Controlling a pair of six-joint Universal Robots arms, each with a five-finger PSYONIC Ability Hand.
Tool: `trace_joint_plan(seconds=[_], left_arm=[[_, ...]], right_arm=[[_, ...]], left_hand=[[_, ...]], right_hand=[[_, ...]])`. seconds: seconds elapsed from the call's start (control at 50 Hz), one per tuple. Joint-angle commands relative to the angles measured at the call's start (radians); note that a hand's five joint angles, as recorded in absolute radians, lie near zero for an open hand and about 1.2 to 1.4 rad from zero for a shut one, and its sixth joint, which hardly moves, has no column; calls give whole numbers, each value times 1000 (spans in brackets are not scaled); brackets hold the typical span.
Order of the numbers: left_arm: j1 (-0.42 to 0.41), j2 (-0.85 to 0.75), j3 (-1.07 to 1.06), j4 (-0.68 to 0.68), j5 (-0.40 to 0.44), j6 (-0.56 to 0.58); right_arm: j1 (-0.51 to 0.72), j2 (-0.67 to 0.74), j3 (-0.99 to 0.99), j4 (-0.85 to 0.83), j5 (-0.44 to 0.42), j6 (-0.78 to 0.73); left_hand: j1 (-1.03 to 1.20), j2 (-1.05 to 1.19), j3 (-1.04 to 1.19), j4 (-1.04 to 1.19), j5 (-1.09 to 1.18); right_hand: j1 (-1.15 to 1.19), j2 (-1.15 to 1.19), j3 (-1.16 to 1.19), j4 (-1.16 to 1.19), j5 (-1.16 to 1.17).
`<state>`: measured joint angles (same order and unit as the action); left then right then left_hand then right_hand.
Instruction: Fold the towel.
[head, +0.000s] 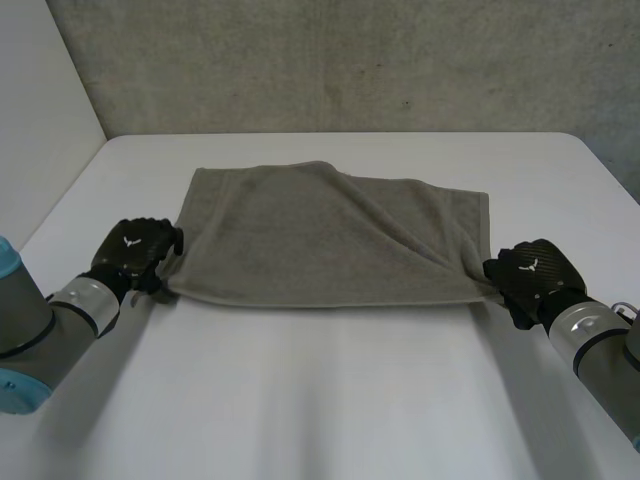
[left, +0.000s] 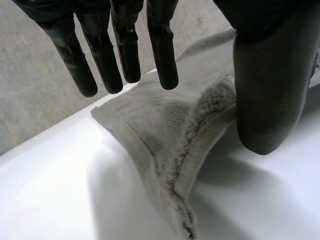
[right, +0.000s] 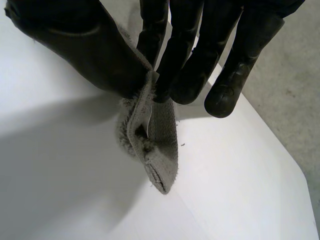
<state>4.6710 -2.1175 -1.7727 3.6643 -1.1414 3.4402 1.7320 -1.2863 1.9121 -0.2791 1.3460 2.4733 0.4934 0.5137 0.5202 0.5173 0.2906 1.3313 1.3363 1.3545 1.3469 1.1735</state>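
A grey-brown towel (head: 330, 235) lies doubled over on the white table (head: 320, 400), its fold along the near side. My left hand (head: 135, 250) rests at the towel's near left corner. In the left wrist view its fingers (left: 125, 50) are straight and stand apart from the thumb (left: 270, 90), with the layered towel corner (left: 170, 135) lying loose under them. My right hand (head: 530, 275) is at the near right corner. There the thumb (right: 85, 50) and fingers pinch the corner (right: 160, 145), which hangs down from the grip and is lifted slightly.
A grey wall (head: 330, 60) stands behind the table's far edge. Bare table surface stretches between the towel and the near edge. A diagonal crease runs across the towel's right half.
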Motion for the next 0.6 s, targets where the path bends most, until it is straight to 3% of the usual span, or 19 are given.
trace_joint_plan(seconds=[0.02, 0.16, 0.2, 0.24, 0.26, 0.28, 0.32, 0.46, 0.6], left_arm=[[-6, -36, -30, 2, -50, 4], [-9, -22, -31, -6, -58, 4], [-6, -18, -30, -6, -58, 4], [-3, -10, -30, -1, -58, 5], [-3, -10, -30, -1, -58, 5], [0, -4, -28, -3, -60, 5], [1, 5, -28, -6, -58, 4], [9, 96, -51, -10, -55, -7], [8, 292, -70, -111, -38, -18]], right_arm=[[-28, 7, 4, -3, -2, 39], [-34, 8, 1, -3, -1, 76], [-35, 8, -1, -3, 1, 76], [-38, 7, -2, -5, 2, 76], [-46, 5, -4, -5, 2, 78], [-57, 4, -5, -6, 4, 79], [-68, 4, -5, -9, 5, 82], [-74, -21, -16, 1, 19, 85], [-71, -189, -54, 81, 12, 87]], left_hand=[[-33, -54, -60, -57, -5], [16, -4, -10, -8, 45], [152, 131, 125, 128, 180], [590, 570, 563, 566, 618], [592, 572, 565, 568, 620], [790, 769, 763, 766, 818], [902, 881, 875, 878, 930], [903, 883, 876, 879, 931], [903, 883, 876, 879, 931]], right_hand=[[65, 60, 42, 49, 48], [65, 60, 42, 49, 48], [65, 60, 42, 49, 48], [65, 60, 42, 49, 48], [65, 60, 42, 49, 48], [65, 60, 42, 49, 48], [65, 60, 42, 49, 48], [65, 60, 42, 49, 48], [65, 60, 42, 49, 48]])
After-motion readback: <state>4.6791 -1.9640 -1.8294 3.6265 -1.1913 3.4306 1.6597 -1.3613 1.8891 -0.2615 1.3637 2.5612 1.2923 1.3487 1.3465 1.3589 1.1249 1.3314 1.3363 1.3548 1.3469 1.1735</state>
